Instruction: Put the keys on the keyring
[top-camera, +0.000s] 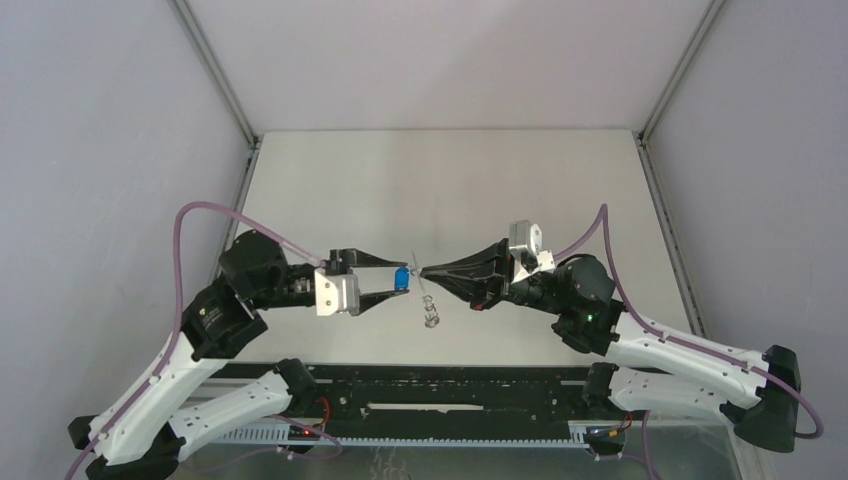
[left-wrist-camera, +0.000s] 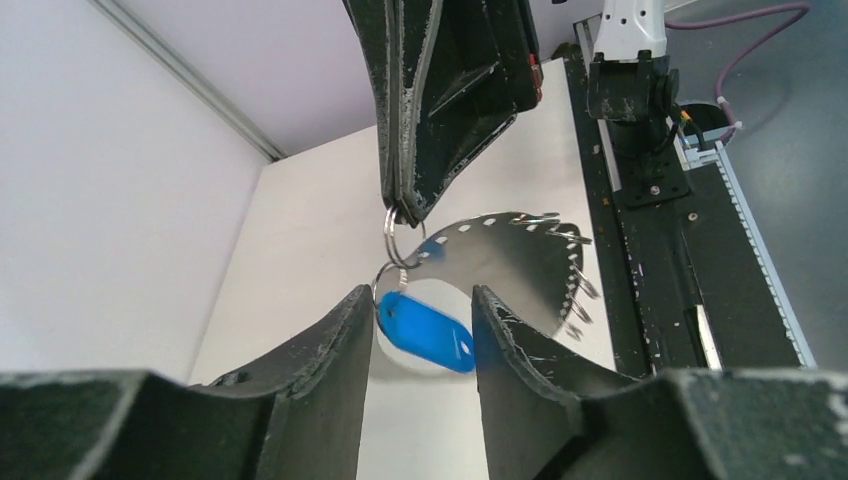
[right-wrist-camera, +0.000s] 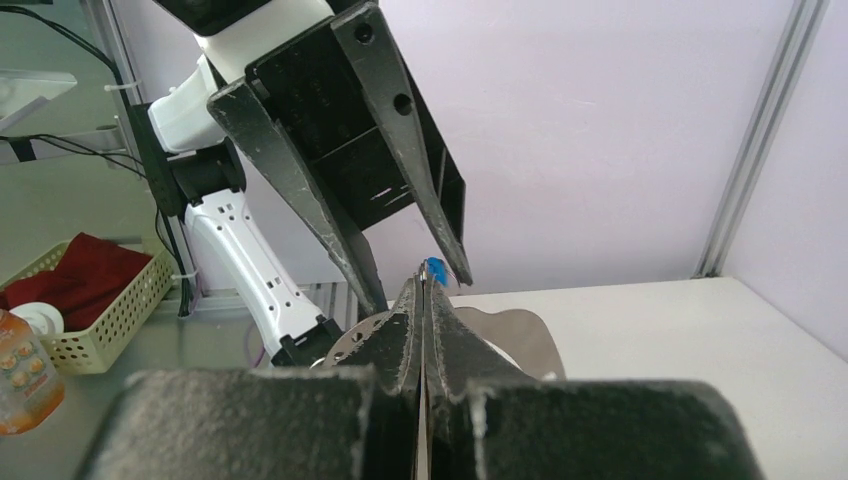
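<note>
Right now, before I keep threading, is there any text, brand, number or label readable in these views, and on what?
None can be read.
Blue key tag: plain, no print visible.
Orange-labelled bottle beside the basket in the right wrist view: its label has a pattern, too small and blurred to read.
Left gripper, right gripper and keyring: no markings visible.

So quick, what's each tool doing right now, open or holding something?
Left tool: open, its fingers either side of the blue key tag, gripping nothing.
Right tool: closed, pinching a small metal ring at its tips.
</note>
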